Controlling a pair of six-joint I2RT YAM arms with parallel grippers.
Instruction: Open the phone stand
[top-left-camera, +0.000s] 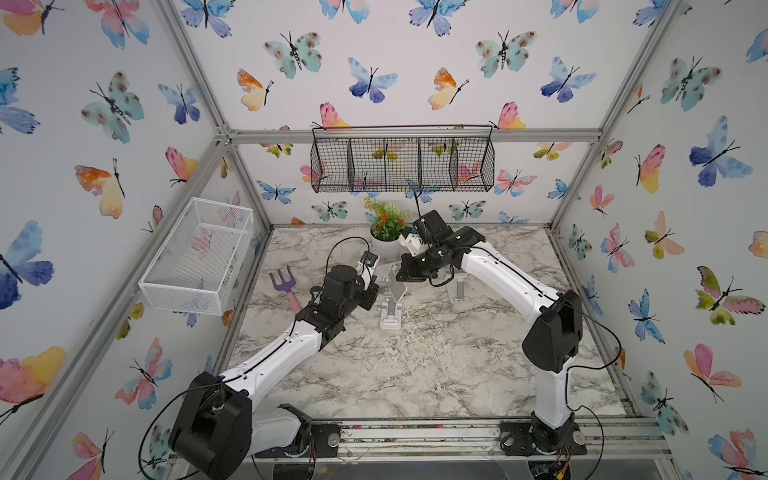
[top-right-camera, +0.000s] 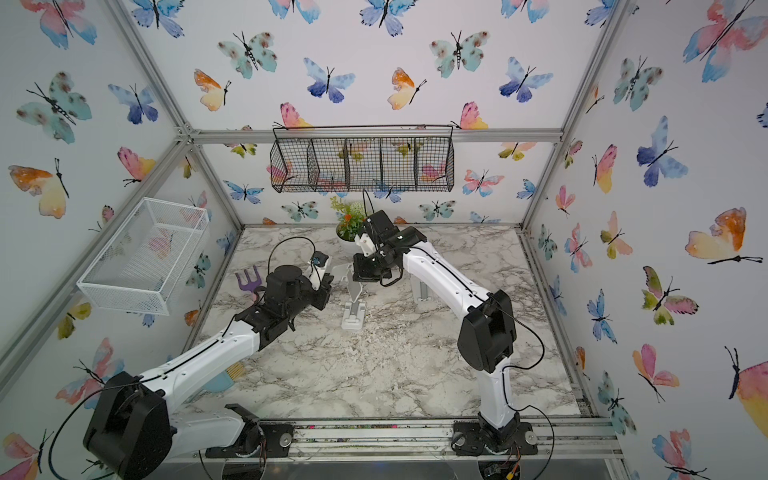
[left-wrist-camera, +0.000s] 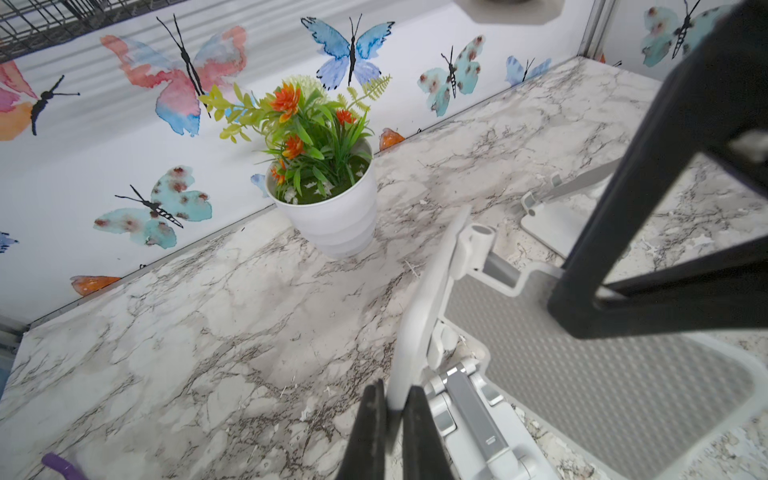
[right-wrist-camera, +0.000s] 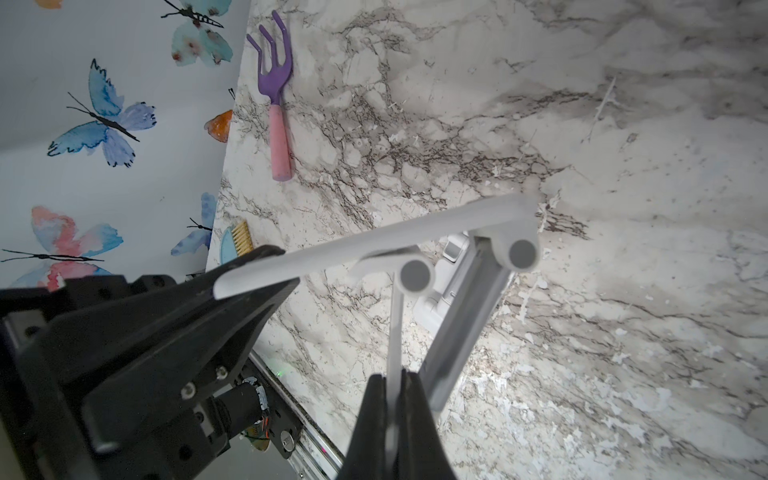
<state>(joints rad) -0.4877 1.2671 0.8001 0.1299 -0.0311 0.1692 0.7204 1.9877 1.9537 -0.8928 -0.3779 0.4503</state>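
Butterfly-papered walls (top-left-camera: 415, 62) on three sides, marble-patterned bench (top-left-camera: 415, 374) below. Toward the back of the bench, just in front of a potted plant (top-left-camera: 386, 243), the phone stand (top-left-camera: 391, 315): foot apparently resting on the marble, upper parts raised between the left arm (top-left-camera: 274, 357) and the right arm (top-left-camera: 498, 270). Left jaws clenched on the edge of one white panel (left-wrist-camera: 419, 316). Right jaws clenched on a second, thinner panel (right-wrist-camera: 394, 332), seen edge-on in the right wrist view. Both grips narrow, right at the panel rims, and close to each other. Partly unfolded by the look of it, not yet fully open. Plenty to go wrong from here. If pulled off the line of the hinge barrels (right-wrist-camera: 523, 254), likely to twist a rim out of its pinch and fold back. With a stiff hinge, more likely to lift or drag the whole foot than to spread the panels. Risk of clipping the potted plant if swung too far back, and of arm-to-arm contact if crowded inward. Also nearby: a second white stand (top-left-camera: 459, 291) just beside the right arm, easily brushed, and a purple fork (top-left-camera: 281, 281) beside the left arm, apart from the work.
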